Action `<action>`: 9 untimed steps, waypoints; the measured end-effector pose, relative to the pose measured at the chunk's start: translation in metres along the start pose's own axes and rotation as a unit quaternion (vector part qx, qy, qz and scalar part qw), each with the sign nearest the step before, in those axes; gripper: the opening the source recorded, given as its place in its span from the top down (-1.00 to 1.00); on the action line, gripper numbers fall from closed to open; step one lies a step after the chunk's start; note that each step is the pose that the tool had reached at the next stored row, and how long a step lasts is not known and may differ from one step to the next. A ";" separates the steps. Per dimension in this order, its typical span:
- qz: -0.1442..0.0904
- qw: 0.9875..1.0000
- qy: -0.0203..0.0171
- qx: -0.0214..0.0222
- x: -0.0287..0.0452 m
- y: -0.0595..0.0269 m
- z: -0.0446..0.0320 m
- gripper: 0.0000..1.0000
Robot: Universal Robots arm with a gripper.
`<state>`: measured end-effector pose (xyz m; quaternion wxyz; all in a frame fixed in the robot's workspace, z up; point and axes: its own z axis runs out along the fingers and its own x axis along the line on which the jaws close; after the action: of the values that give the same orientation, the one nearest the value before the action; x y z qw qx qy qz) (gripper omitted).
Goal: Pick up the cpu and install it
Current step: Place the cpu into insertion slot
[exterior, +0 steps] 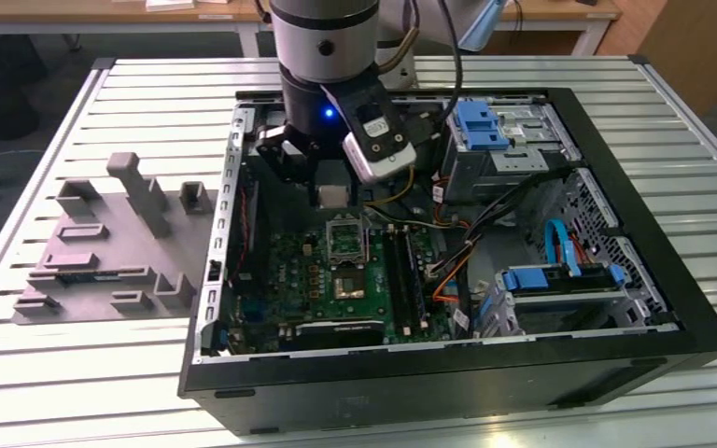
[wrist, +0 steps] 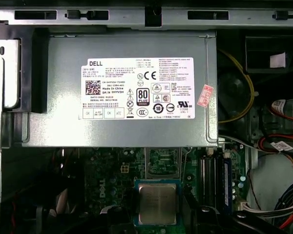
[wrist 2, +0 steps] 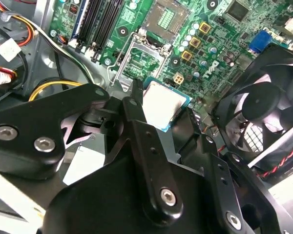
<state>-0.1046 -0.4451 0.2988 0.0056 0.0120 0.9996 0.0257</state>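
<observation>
Claw [wrist 2: 161, 111] clamped on the cpu [wrist 2: 162, 102], arm [exterior: 324, 42] upright above the motherboard socket [wrist 2: 140, 62].

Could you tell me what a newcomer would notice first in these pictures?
The black gripper pinching the silvery cpu above the green motherboard stands out first. Next comes the open black computer case on the slatted table, with a grey tray at the exterior view's left.
</observation>
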 end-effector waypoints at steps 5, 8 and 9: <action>0.000 1.000 0.000 0.000 -0.0001 -0.0063 0.0008 0.05; 0.000 1.000 0.000 0.000 -0.0003 -0.0130 0.0021 0.05; 0.000 1.000 0.000 0.000 -0.0003 -0.0146 0.0030 0.05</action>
<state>-0.1045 -0.4596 0.2951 0.0056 0.0119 0.9996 0.0257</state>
